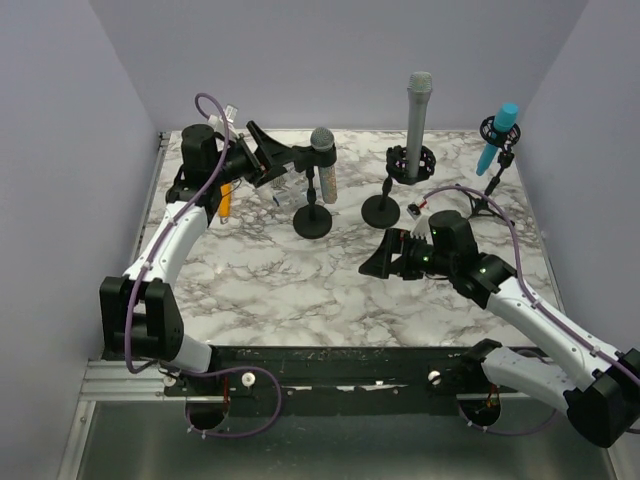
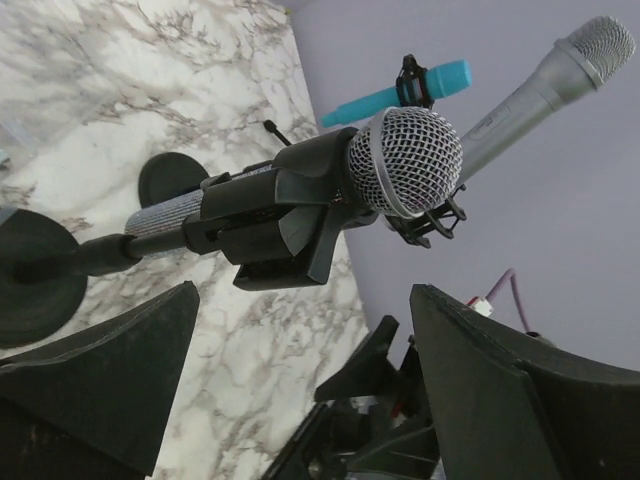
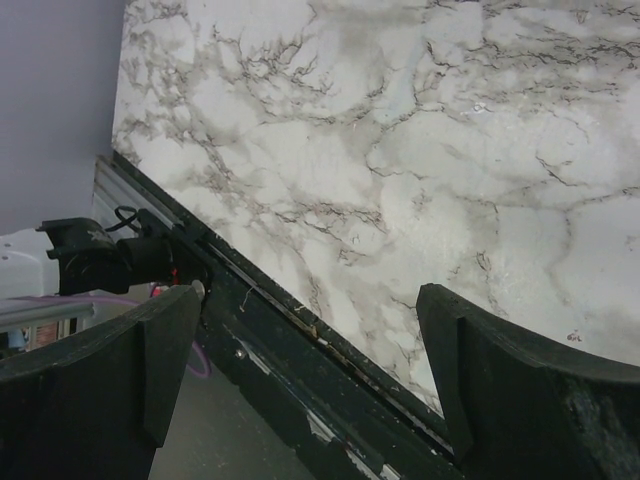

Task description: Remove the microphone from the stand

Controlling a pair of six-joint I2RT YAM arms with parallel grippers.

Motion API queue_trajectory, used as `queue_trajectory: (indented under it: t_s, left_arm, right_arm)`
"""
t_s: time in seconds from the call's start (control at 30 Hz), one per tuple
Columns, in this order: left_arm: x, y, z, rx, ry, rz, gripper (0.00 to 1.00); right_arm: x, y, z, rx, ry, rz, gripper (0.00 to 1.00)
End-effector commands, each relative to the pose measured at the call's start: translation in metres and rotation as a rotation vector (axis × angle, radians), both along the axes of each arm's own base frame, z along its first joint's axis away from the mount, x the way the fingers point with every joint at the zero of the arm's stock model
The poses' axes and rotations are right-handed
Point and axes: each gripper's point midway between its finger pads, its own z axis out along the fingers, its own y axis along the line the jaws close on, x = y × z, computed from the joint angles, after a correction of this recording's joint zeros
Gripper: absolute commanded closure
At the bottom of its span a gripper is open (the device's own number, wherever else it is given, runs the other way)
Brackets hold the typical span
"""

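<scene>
Silver mesh caps the head of the microphone [image 1: 322, 141], which is held by a black clip [image 2: 275, 220] near the top of its stand [image 1: 313, 220] on the left half of the marble bench [image 1: 270, 290]. The microphone stands close to upright, head uppermost, with its glittery body running down through the clip towards the round base.

The left gripper [image 1: 292, 153] is held level with the head, just beside it on the left and pointing at it. Its fingers [image 2: 110, 375] are spread wide, and nothing is held between them. In the left wrist view the microphone lies ahead of the fingertips, not yet between them. Its long axis is seen there running from one finger's side to the other, head towards the right-hand finger. It is therefore judged that the jaws would close along the body rather than across it, unless the wrist is rolled first.

The right gripper [image 1: 372, 256] is also wide and empty. It hangs over bare bench, well apart from the stand, so the left arm is clearly the nearer.
</scene>
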Motion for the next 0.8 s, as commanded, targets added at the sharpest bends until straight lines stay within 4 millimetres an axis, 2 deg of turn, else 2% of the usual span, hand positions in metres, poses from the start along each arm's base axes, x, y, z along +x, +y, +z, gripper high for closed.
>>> queue_trajectory:
  t_s: [0.0,0.1,0.3,0.47,0.67,0.73,0.77]
  left_arm:
    - [0.005,-0.009,0.002,-0.156,0.113,-0.036,0.13]
    - [0.011,-0.014,-0.003,-0.202,0.144,-0.048,0.15]
    - [0.018,-0.021,-0.011,-0.279,0.174,-0.076,0.28]
    - [0.019,-0.025,-0.016,-0.292,0.173,-0.100,0.43]
    - [0.012,-0.035,-0.015,-0.324,0.173,-0.148,0.52]
    - [0.009,-0.036,-0.015,-0.331,0.177,-0.154,0.60]
    - [0.008,-0.036,-0.014,-0.334,0.174,-0.156,0.67]
  right_arm:
    - [0.004,0.002,-0.001,0.000,-0.006,-0.017,0.00]
    - [0.003,0.001,0.000,0.005,-0.004,-0.020,0.00]
    - [-0.002,0.007,-0.003,0.031,0.018,0.006,0.00]
    - [-0.011,0.014,-0.010,0.025,0.039,0.042,0.00]
    - [-0.030,0.030,-0.024,-0.009,0.076,0.130,0.00]
    - [-0.034,0.037,-0.027,-0.016,0.082,0.152,0.00]
    - [-0.035,0.040,-0.027,-0.018,0.079,0.160,0.00]
